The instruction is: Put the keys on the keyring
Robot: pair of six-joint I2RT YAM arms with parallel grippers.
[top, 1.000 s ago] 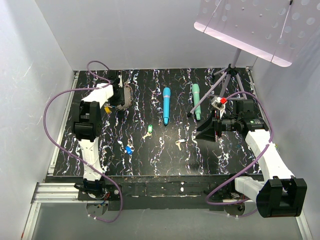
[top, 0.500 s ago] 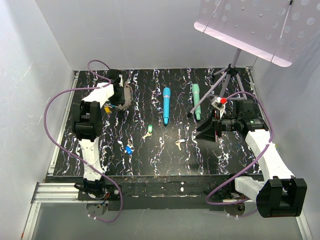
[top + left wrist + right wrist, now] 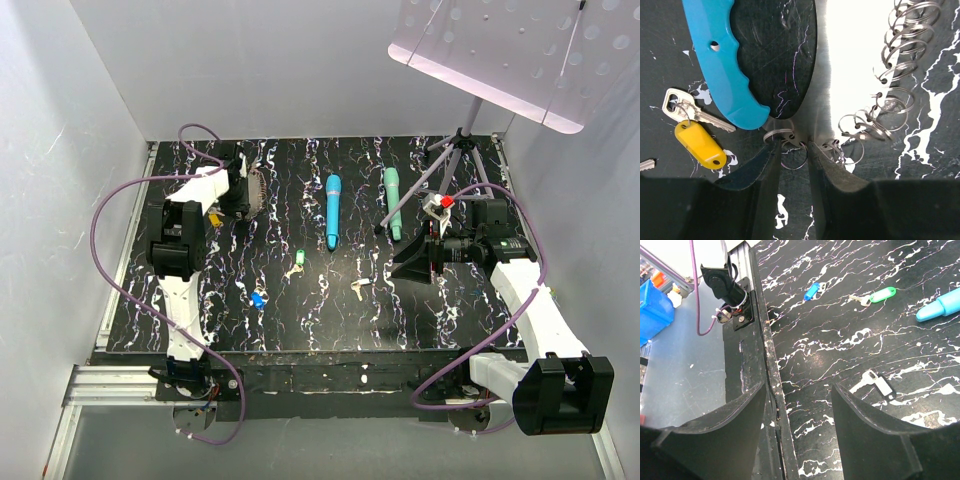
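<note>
In the last second the left gripper point(image 3: 792, 147) had crept toward 12 o'clock, onto the keyring point(image 3: 720, 65) at the 11 o'clock of the table point(image 3: 450, 310). Its fingers had narrowed around one thin wire loop — whether they pinched it could not be told. The grasp seemed to be starting. The keyring joined a smooth blue plastic band to shiny wire coils; the yellow key point(image 3: 697, 142), glossy-tagged, lay at the gripper's 9 o'clock. The right gripper point(image 3: 797, 390) stood wide apart, empty.

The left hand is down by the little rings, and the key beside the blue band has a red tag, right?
No, the tag is yellow, not red; the left wrist view shows it. The left hand is by the little rings, and the key lies beside the blue band.
</note>
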